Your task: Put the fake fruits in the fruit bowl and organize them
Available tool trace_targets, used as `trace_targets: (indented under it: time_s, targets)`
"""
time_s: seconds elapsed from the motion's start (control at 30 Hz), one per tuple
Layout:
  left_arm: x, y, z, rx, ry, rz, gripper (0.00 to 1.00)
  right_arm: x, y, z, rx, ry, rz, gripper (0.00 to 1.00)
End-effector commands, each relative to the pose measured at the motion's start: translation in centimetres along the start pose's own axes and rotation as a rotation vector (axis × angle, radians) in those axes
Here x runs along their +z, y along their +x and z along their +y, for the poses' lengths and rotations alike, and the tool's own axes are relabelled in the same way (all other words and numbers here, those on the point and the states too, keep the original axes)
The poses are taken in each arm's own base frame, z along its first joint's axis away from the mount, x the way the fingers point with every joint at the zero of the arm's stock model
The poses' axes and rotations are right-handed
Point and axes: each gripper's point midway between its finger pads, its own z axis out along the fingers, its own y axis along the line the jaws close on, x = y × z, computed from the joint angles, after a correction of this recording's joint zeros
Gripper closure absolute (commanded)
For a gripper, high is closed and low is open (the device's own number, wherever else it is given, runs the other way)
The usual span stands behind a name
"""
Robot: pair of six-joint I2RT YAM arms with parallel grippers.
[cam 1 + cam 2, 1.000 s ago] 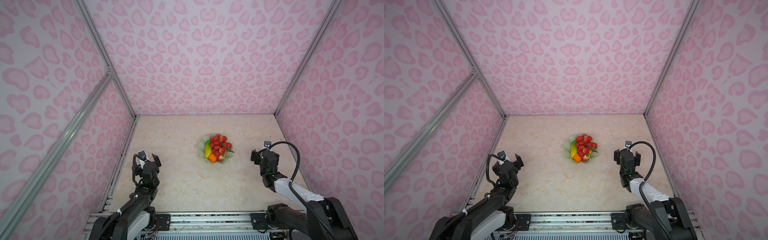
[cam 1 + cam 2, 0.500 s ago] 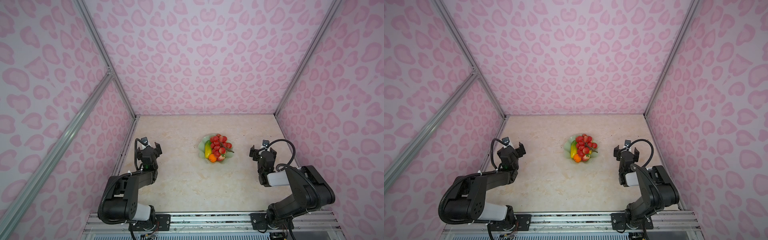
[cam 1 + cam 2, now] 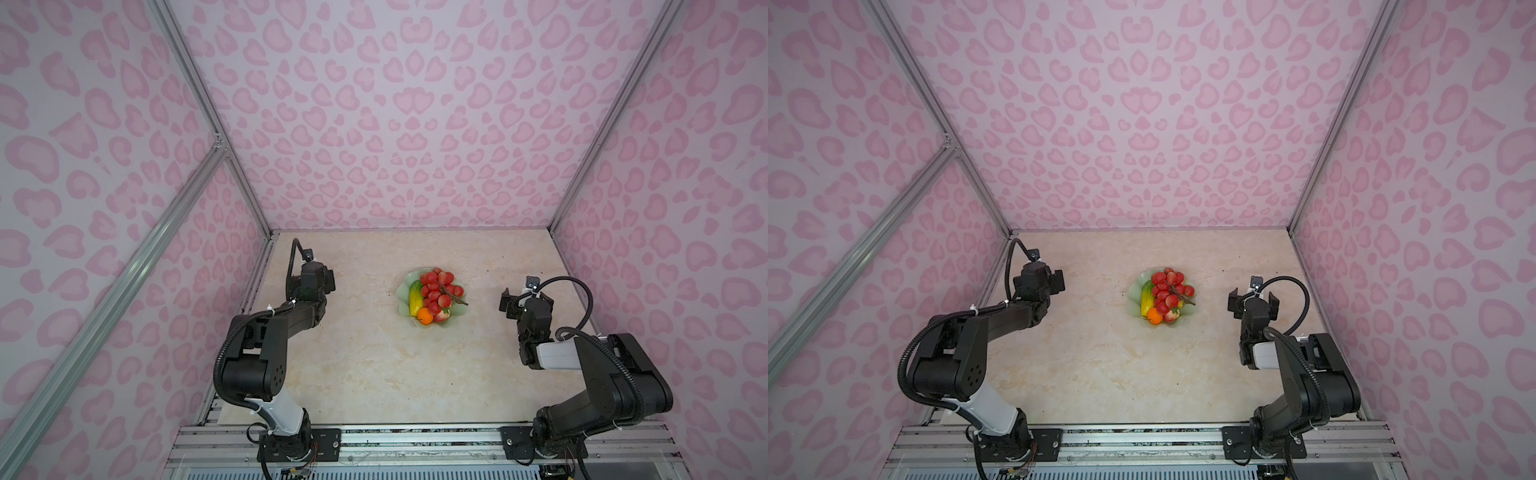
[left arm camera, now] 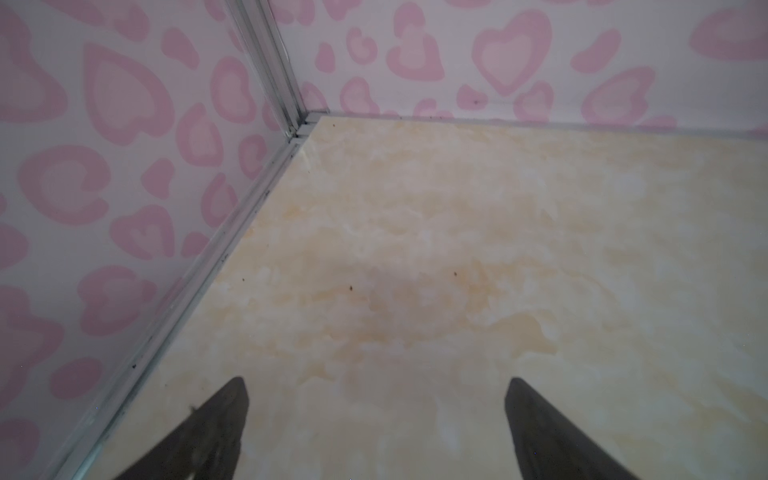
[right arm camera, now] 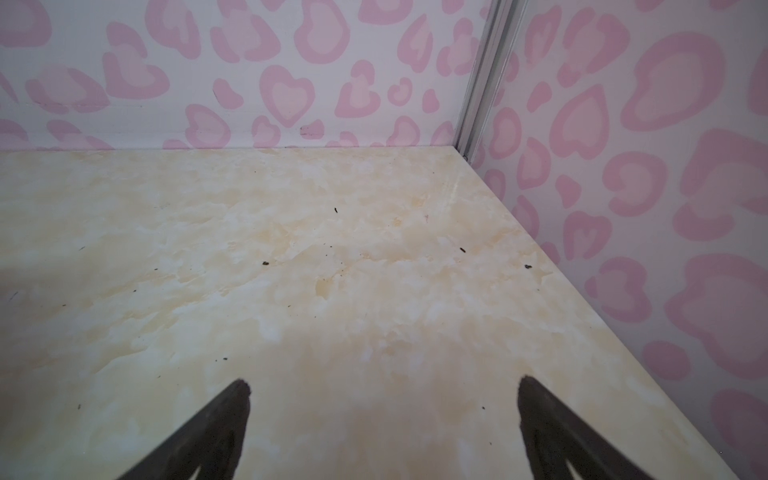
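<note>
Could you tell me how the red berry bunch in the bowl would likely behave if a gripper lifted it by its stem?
The red berry bunch would probably dangle and swing, since many round berries hang off one thin brown stem. It looks glossy, so single berries may slip from the fingers. Lying on top of the other fruits in the fruit bowl, it should lift free without dragging them.

fruit bowl sits on the worktop, roughly mid-width, nearer the back edge than the front. All fruits in the bowl: elongated fruit along its left side, berry bunch filling the centre and back, small orange at the front, strawberry just right of it. left gripper well left of the bowl by the left edge, right gripper well right of it, near the right edge.
</note>
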Motion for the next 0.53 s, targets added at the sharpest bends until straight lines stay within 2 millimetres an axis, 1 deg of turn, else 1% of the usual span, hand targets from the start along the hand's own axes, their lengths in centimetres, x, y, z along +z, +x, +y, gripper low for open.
trace_targets:
  time_s: [0.0, 0.1, 0.2, 0.27, 0.33, 0.37, 0.5]
  targets:
    - [-2.0, -0.1, 2.0, -0.042, -0.032, -0.079, 0.03, 0.0, 0.0, 0.0, 0.004, 0.004, -0.001, 0.0]
    - [-2.5, -0.2, 2.6, -0.08, -0.012, -0.108, 0.03, -0.1, 0.0, 0.0, 0.003, 0.003, 0.0, 0.0]
    - [-2.6, -0.1, 2.6, -0.08, -0.011, -0.113, 0.03, -0.1, 0.0, 0.0, 0.003, 0.005, -0.002, 0.0]
    - [-3.4, 0.0, 2.2, -0.079, 0.038, -0.15, 0.03, -0.1, 0.0, 0.0, 0.003, 0.006, -0.002, 0.0]
    - [-4.2, 0.1, 3.2, -0.128, 0.019, -0.196, 0.03, -0.1, 0.0, 0.0, 0.003, 0.006, -0.003, 0.0]
    - [-4.2, 0.1, 3.7, -0.15, 0.007, -0.198, 0.03, -0.1, 0.0, 0.0, 0.003, 0.005, -0.001, 0.0]
    - [-4.3, 0.2, 4.1, -0.163, -0.005, -0.203, 0.03, -0.1, 0.0, 0.0, 0.003, 0.006, -0.003, 0.0]
